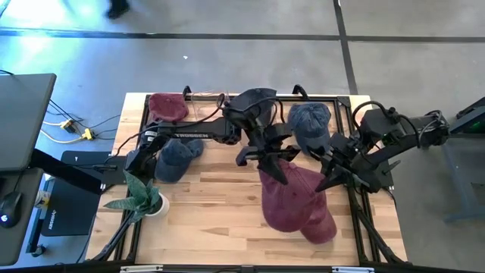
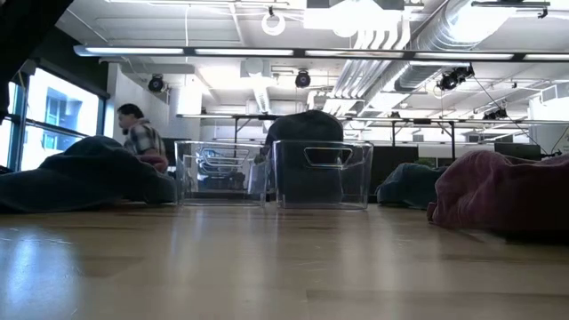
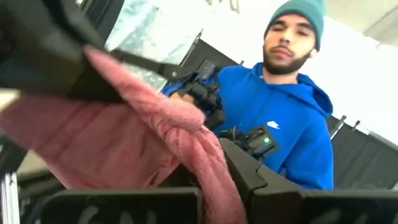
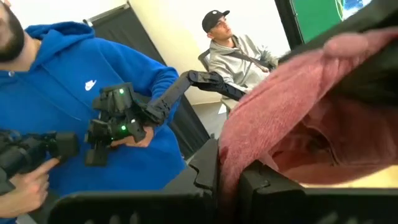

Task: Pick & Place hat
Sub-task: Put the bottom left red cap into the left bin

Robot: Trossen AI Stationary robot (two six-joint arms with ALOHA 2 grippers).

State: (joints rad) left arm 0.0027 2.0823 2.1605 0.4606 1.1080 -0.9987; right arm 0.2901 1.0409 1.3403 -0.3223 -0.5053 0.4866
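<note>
Maroon hat [image 1: 292, 199] hung above the wooden table [image 1: 220, 208] toward its right side, with the left gripper [image 1: 274, 161] and right gripper [image 1: 333, 176] each pinched shut on an edge of its fabric.

Bare wood along table [image 1: 212, 220] front, potted plant [image 1: 144, 196] at left corner, clear bins [image 2: 322, 174] blocking rear

High view: overhead, angled down. Low view: tabletop level, facing room. Wrist views: close, upward; both share maroon hat [image 3: 155, 137] and person in blue hoodie [image 4: 74, 81].
</note>
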